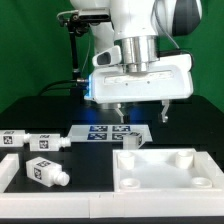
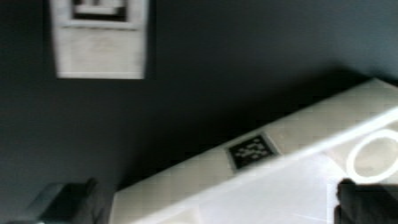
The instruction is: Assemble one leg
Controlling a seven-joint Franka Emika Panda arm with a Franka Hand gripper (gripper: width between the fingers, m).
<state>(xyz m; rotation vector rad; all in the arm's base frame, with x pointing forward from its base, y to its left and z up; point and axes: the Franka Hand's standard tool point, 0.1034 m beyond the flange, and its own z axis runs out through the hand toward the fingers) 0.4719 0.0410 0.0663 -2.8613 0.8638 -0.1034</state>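
1. The table (image 1: 50,115) is showing a dark, matt surface, throwing back no glare.
2. The legs (image 1: 47,173) are looking like smooth white plastic, carrying matt black-and-white tags (image 1: 37,170).
3. The large tray-like piece (image 1: 165,172) is reading as smooth white plastic with a soft, even sheen.
4. The marker board (image 1: 110,132) is appearing flat, matt and paper-like.
5. The gripper (image 1: 142,113) is wearing a glossy white plastic shell, its fingers (image 1: 120,112) looking dark and matt.

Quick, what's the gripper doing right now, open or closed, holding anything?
Gripper: open, fingers spread, holding nothing; it hangs above the large white tray-like piece.
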